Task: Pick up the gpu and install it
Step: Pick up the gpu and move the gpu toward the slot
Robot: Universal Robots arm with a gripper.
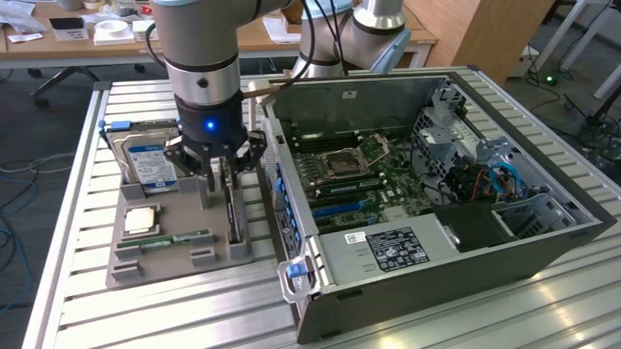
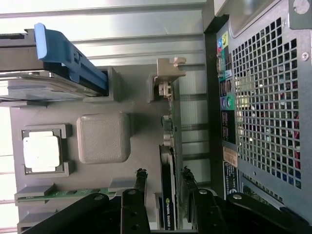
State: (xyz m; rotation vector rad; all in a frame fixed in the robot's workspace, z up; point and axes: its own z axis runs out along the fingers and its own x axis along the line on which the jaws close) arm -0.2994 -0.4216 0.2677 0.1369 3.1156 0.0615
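Observation:
The gpu (image 1: 234, 217) is a thin dark card standing on edge in a slot of the grey holder tray (image 1: 174, 258), beside the computer case. Its silvery bracket end (image 2: 169, 73) points away from the wrist camera. My gripper (image 1: 221, 178) hangs straight over the card, fingers pointing down. In the wrist view the gripper (image 2: 163, 171) is open, one black finger (image 2: 140, 183) on each side of the gpu (image 2: 168, 207), with a gap showing on at least one side. The card rests in its holder.
The open computer case (image 1: 543, 240) lies on its side at the exterior view's right, motherboard (image 1: 359, 174) exposed. On the tray sit a blue-labelled hard drive (image 1: 147, 161), a CPU (image 1: 142, 218) and a green RAM stick (image 1: 174, 238). The slatted metal table (image 1: 145, 313) extends around.

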